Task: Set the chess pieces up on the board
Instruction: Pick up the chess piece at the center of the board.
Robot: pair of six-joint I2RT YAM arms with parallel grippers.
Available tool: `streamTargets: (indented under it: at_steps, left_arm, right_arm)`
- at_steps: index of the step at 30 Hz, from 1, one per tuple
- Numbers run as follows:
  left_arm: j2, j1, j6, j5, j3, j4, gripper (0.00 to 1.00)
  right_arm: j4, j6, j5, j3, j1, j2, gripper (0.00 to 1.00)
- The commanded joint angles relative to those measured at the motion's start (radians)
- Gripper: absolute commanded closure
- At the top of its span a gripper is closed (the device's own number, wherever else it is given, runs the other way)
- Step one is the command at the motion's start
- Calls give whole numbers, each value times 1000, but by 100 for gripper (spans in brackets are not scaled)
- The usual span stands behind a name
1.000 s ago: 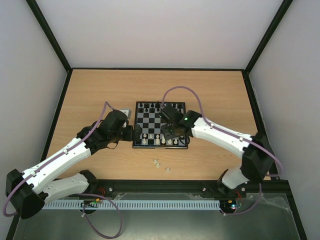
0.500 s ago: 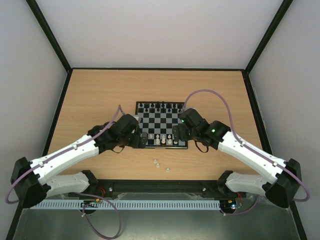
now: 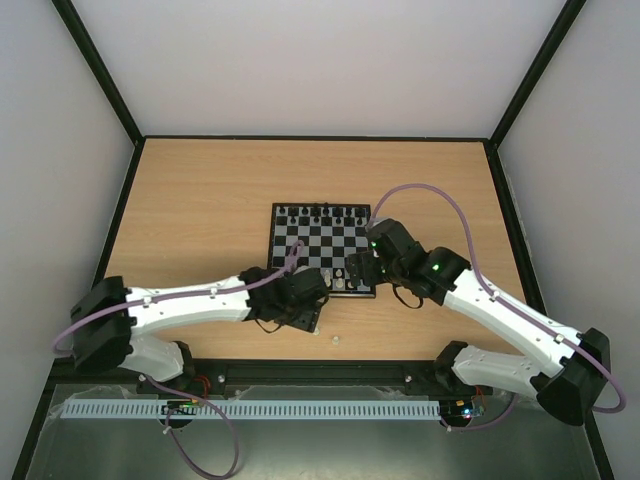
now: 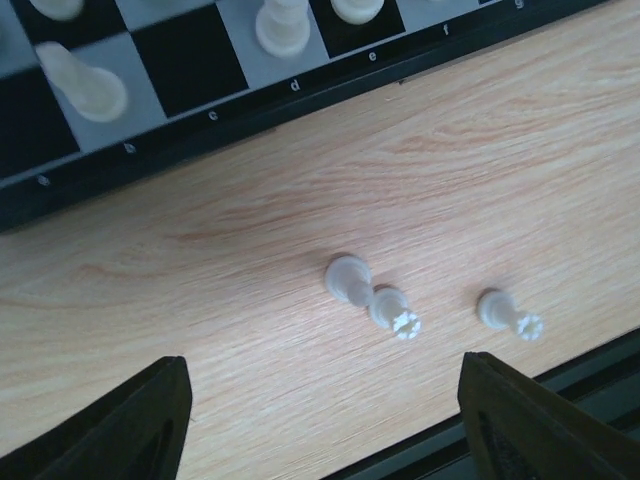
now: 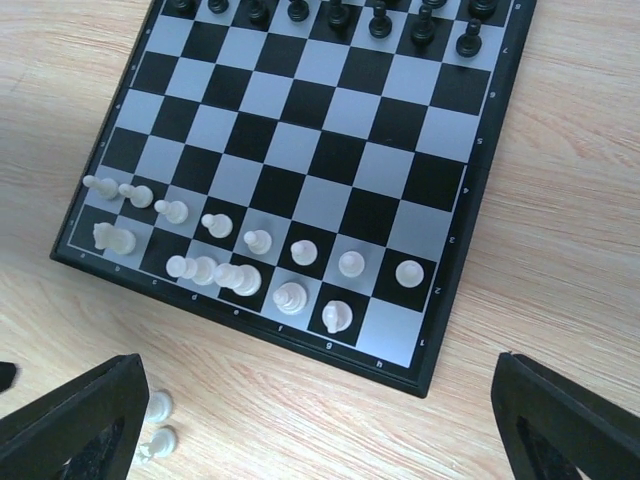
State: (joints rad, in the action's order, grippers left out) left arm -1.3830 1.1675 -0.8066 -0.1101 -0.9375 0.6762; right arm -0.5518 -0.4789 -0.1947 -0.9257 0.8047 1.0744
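Left claw (image 4: 322,405), spread wide and empty, above three loose white chess pieces (image 4: 372,296) on wooden surface (image 4: 470,150), moved there from beside black-and-grey chequered board (image 5: 340,160); right claw (image 5: 320,420) equally spread, empty.

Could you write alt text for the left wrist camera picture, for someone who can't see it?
Three small white chess pieces sit on the wooden table, two close together and one apart, ahead of the open left gripper. The edge of the board, carrying more white pieces, crosses the top.
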Motion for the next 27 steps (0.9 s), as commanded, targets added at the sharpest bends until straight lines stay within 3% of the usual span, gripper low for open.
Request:
streamTargets:
  at_steps: [1,15,27]
  left_arm:
    - [-88,26,-34,-29,-45,3,30]
    - [-228,9,15,-12,-95,-21,57]
    - [-238,9,17,10,-62,-42,65]
  right_arm:
    - [9,9,41,16,-3,-21,6]
    - [12,12,56,24,-4,-32,8]
    - [15,13,67,28,-4,-26,9]
